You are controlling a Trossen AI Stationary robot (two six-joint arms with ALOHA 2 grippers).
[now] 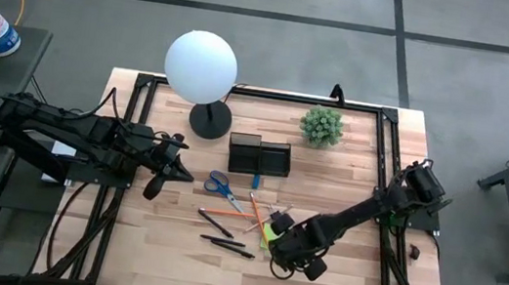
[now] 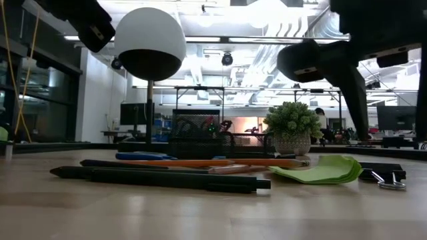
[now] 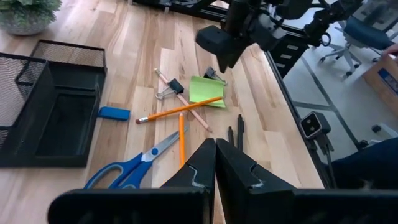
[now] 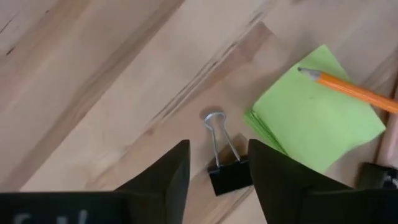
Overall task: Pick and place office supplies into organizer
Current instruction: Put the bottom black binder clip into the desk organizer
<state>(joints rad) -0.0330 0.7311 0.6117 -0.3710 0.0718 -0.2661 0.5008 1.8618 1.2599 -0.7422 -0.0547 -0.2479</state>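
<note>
Over the bench's left side the left gripper (image 1: 156, 185) hovers with its fingers pressed together, holding nothing. Mid-bench, the black organizer (image 1: 259, 155) stands toward the far edge, blue scissors (image 1: 221, 186) just in front of it. Pencils (image 1: 230, 214) and pens (image 1: 226, 246) lie scattered nearer the front. Right of those, the right gripper (image 4: 217, 171) hangs with fingers parted either side of a binder clip (image 4: 227, 172), gripping nothing, beside the green sticky-note pad (image 4: 314, 127).

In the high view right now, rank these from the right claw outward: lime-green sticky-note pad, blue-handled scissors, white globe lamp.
1. Lime-green sticky-note pad, right beside the right claw.
2. Blue-handled scissors, mid-table, toward the left arm.
3. White globe lamp, at the table's far edge.
</note>
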